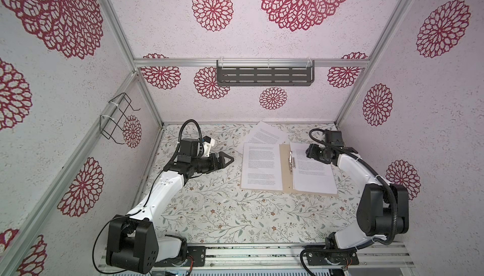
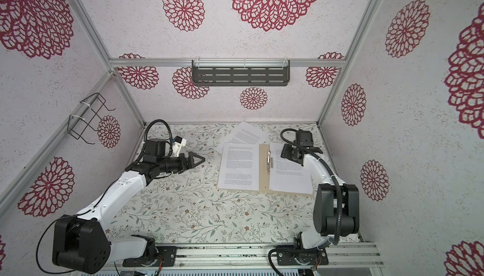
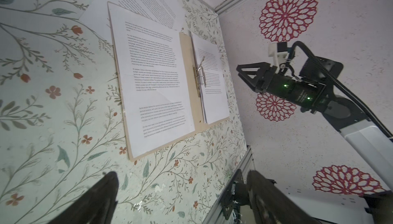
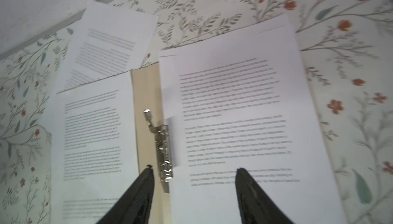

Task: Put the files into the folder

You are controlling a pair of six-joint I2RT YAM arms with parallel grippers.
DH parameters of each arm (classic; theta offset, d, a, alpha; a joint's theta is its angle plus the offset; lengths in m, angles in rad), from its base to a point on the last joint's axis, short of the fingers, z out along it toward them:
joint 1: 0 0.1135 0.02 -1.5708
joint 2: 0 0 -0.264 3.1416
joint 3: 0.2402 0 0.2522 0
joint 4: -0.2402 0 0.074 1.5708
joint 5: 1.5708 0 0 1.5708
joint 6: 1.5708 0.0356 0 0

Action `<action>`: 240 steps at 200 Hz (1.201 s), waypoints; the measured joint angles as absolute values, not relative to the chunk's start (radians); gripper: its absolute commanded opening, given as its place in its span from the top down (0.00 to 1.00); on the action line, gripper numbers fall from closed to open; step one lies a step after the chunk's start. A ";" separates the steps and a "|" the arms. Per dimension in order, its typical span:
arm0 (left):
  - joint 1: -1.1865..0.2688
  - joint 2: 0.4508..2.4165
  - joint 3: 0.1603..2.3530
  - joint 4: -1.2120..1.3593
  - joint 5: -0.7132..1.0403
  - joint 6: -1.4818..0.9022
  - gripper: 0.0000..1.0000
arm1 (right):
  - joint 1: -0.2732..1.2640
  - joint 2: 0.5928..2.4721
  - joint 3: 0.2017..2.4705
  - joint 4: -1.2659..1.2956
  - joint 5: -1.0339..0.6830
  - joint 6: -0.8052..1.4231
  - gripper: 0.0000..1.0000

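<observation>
The tan folder [image 1: 285,168] [image 2: 264,171] lies open and flat at the back right of the table, its metal fastener [image 1: 291,160] [image 4: 162,148] along the spine. One printed sheet of the files [image 1: 262,164] [image 3: 153,84] rests on its left leaf. A small stack [image 1: 313,176] [image 4: 234,106] covers the right leaf. More sheets [image 1: 267,134] [image 2: 248,133] lie fanned behind the folder by the back wall. My right gripper [image 1: 310,152] [image 4: 195,169] hovers over the far part of the right-leaf stack, jaws apart, nothing between them. My left gripper [image 1: 227,160] [image 3: 181,178] is open above the table, left of the folder.
A grey slotted shelf [image 1: 264,76] hangs on the back wall and a wire basket [image 1: 117,120] on the left wall. An aluminium rail [image 1: 248,256] carrying both arm bases runs along the front edge. The enclosure walls stand close behind the files and right of the folder.
</observation>
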State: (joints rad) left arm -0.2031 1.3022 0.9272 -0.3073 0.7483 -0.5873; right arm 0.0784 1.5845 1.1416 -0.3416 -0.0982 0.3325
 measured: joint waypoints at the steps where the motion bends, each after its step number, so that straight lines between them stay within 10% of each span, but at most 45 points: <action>1: -0.203 1.301 0.926 -0.305 0.750 -0.590 0.03 | 0.084 1.589 1.143 -0.340 -0.100 0.334 0.49; 240: -0.222 1.270 0.903 -0.204 0.800 -0.613 0.03 | 0.174 1.875 1.214 -0.345 -0.146 0.304 0.88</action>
